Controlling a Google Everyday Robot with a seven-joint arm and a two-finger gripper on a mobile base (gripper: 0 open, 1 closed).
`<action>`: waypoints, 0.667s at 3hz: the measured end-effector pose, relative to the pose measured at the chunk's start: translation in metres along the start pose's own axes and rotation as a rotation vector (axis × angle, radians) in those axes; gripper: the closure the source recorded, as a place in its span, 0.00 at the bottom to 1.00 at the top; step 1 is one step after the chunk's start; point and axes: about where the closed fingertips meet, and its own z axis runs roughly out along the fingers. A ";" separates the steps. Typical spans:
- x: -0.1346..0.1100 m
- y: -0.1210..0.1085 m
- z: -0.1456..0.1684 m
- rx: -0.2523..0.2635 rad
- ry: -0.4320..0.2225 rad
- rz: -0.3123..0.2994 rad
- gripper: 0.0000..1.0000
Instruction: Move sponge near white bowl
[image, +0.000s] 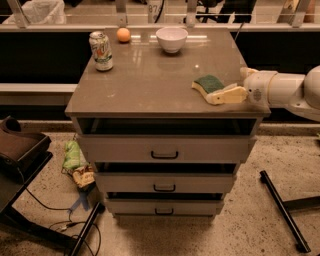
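The sponge (208, 83), pale yellow foam with a dark green top, lies near the right front corner of the grey cabinet top (150, 75). My gripper (222, 94) reaches in from the right at the sponge's near right side and overlaps it. The white bowl (171, 39) stands upright at the back of the top, well apart from the sponge.
A soda can (101, 50) stands at the back left, with a small orange ball (123, 34) beside it. The cabinet has three drawers (165, 154) below. A green bag (74, 156), cables and a dark chair base lie on the floor to the left; a black bar (280, 210) lies to the right.
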 end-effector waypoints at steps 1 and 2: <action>0.015 0.007 0.012 -0.016 0.005 0.029 0.27; 0.022 0.012 0.019 -0.028 0.007 0.050 0.57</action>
